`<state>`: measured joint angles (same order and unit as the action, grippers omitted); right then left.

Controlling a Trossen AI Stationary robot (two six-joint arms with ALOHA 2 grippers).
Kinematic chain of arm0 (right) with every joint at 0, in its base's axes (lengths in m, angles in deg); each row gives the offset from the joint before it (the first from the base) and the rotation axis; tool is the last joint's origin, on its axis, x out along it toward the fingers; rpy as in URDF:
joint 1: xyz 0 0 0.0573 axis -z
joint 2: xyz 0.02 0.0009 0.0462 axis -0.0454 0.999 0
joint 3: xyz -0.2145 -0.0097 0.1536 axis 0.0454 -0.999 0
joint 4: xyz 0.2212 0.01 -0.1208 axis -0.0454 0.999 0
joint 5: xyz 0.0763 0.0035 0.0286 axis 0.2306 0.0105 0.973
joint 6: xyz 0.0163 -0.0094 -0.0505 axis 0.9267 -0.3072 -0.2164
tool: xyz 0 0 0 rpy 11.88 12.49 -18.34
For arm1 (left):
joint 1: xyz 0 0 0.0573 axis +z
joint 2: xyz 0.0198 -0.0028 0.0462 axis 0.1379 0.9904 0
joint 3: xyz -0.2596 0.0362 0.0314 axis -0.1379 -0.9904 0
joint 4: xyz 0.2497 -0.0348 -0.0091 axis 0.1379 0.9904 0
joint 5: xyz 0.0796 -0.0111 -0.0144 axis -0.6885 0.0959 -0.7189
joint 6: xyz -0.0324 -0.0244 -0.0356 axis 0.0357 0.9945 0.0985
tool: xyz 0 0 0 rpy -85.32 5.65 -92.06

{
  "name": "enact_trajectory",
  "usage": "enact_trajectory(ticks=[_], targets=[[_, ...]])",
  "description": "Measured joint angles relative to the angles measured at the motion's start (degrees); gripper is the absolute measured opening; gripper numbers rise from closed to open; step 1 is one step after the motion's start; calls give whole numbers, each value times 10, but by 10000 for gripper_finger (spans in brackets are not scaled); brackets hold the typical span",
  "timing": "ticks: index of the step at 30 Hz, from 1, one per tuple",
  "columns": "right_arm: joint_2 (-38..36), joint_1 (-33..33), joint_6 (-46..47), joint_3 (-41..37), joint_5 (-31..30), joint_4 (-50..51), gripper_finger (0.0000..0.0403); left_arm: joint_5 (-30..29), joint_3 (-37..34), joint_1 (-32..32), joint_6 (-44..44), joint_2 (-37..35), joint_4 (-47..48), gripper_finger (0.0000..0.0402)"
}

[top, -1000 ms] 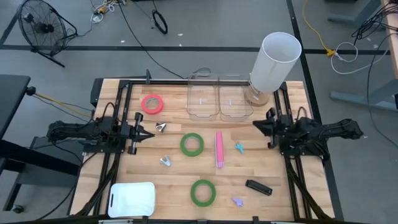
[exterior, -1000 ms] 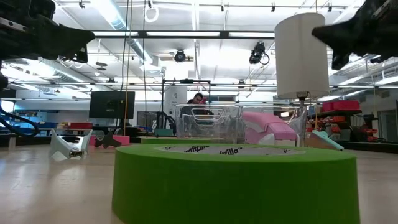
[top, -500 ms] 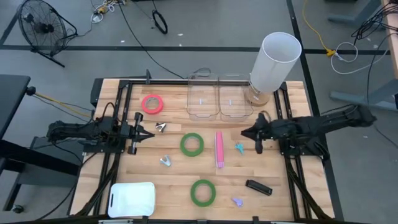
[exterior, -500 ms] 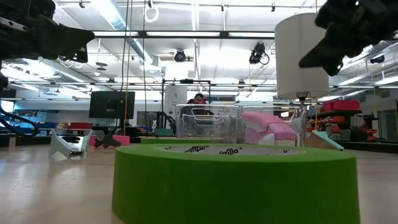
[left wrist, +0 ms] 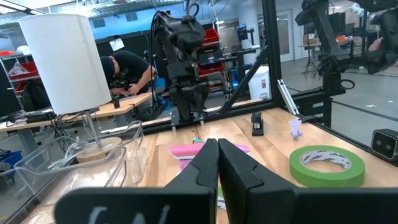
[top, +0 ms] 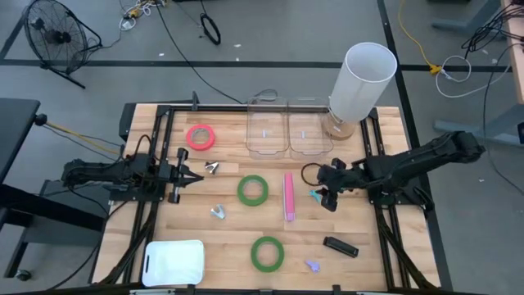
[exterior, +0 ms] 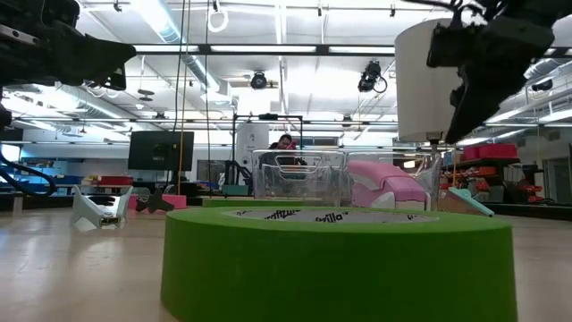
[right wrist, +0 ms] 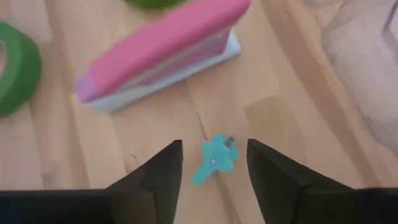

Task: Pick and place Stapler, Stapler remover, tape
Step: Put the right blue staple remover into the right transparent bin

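Note:
A small teal stapler remover (right wrist: 214,159) lies flat on the wood next to the pink stapler (right wrist: 160,51), right of centre in the high view. My right gripper (right wrist: 214,147) hovers open above the remover (top: 315,194), one finger on each side of it and clear of it. Two green tape rolls (top: 253,189) (top: 267,253) and a pink-red roll (top: 200,137) lie flat. My left gripper (top: 193,174) waits shut at the table's left, holding nothing.
Two clear bins (top: 288,131) and a white cylinder (top: 360,80) stand at the far edge. Silver removers (top: 212,168) (top: 217,212), a purple one (top: 313,265), a black stapler (top: 340,246) and a white slab (top: 173,262) lie about. A person works in the room beyond.
My right gripper has reached from the table's right edge toward the centre, tipped its fingers downward over the teal stapler remover, and opened. Nothing on the table has moved.

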<state>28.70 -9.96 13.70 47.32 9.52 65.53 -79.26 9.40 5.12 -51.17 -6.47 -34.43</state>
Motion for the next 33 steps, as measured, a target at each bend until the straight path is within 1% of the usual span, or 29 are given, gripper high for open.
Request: enact_trajectory(ticks=[4, 8, 13, 19, 25, 31, 33], targets=[[26, 3, 7, 0, 0, 15, 203, 0, 0, 0, 0, 0, 0, 16], [42, 9, 8, 0, -2, 15, 213, 0, 0, 0, 0, 0, 1, 16], [58, 14, 28, 0, -7, 19, 217, 0, 0, 0, 0, 0, 1, 16], [73, 14, 55, -18, -7, 16, 217, 0, 0, 0, 0, 0, 1, 16], [77, 14, 61, -53, 0, -64, 217, 0, 0, 0, 0, 0, 1, 16], [77, 14, 75, -77, 0, -77, 217, 0, 0, 0, 4, 0, 1, 16], [77, 14, 82, -87, -1, -96, 217, 0, 0, 0, 4, 0, 1, 16]])
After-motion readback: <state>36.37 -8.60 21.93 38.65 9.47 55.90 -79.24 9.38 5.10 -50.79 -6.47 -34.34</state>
